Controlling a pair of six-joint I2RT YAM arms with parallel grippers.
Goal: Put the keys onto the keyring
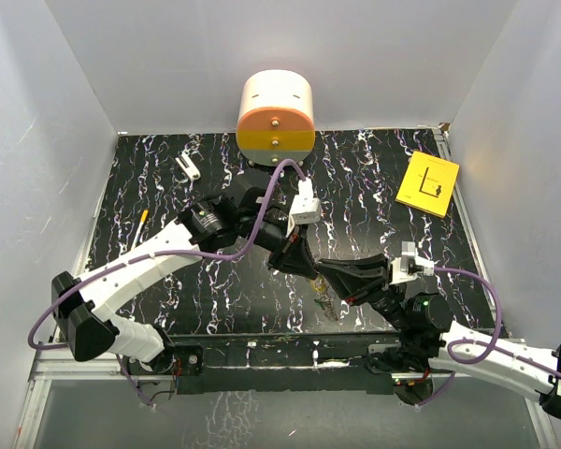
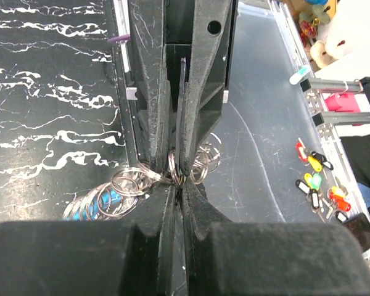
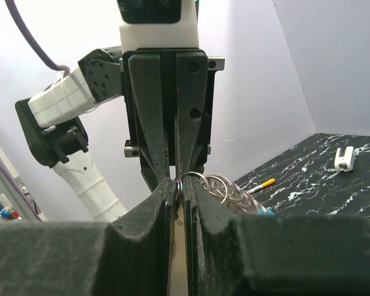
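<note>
My two grippers meet tip to tip above the front middle of the black marbled table [image 1: 168, 178]. My left gripper [image 1: 304, 262] is shut on a steel keyring [image 2: 172, 168]. My right gripper [image 1: 323, 271] is shut on the same keyring [image 3: 191, 180] from the opposite side, with a pale flat piece between its fingers. A chain of several steel rings [image 2: 126, 184] hangs from that ring, carrying a blue key head [image 2: 108, 200], which also shows in the right wrist view [image 3: 265, 211]. The bunch dangles below the tips [image 1: 325, 301]. I cannot make out green or red key heads there.
An orange and white drum [image 1: 276, 117] stands at the back middle. A yellow booklet [image 1: 427, 183] lies back right, a white clip [image 1: 189, 167] back left, and a yellow-tipped stick [image 1: 142, 224] at the left. Several coloured key tags [image 2: 317, 179] lie off the table.
</note>
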